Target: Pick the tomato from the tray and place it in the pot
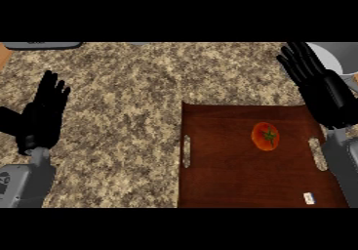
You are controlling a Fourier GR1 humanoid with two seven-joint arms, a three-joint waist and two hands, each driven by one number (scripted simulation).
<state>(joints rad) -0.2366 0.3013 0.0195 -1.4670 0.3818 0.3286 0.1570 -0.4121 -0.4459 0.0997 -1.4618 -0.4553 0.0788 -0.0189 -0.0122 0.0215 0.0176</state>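
Currently pre-grasp: tomato (pixel 266 135) sits on tray (pixel 232 180), untouched. Right hand (pixel 322 93) above tray's right edge, fingers straight, released. Left hand (pixel 41 117) resting, fingers released. Next: reach down-left, grasp, carry to pot (pixel 346 56).

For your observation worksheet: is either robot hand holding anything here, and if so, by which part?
Nothing is held. The left hand and right hand are open, fingers straight. The round red tomato lies untouched on the brown wooden tray.
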